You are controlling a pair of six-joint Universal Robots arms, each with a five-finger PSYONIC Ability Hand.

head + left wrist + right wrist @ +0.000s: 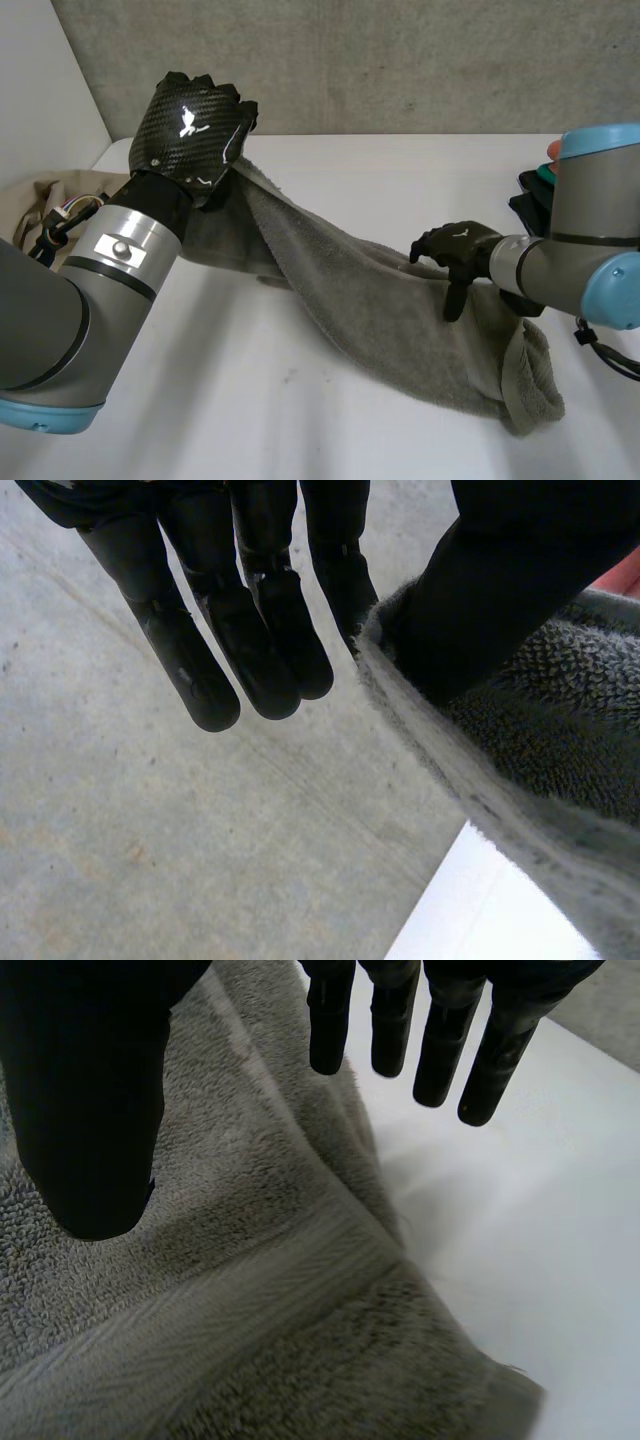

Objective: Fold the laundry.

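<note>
A grey towel (370,300) runs in a long band from my raised left hand (190,125) down to the white table (300,420) at the right, where its far end lies bunched. My left hand holds one end of the towel in the air. In the left wrist view its fingers (250,650) are straight and the towel's hem (560,740) is caught at the thumb. My right hand (455,250) rests low over the towel near its right end. In the right wrist view its fingers (440,1050) are straight and apart from the thumb, with the towel (250,1290) lying flat beneath.
A beige cloth (50,205) lies at the table's left edge behind my left arm. Dark and teal things (530,195) sit at the right edge behind my right arm. A grey wall (400,60) closes the back.
</note>
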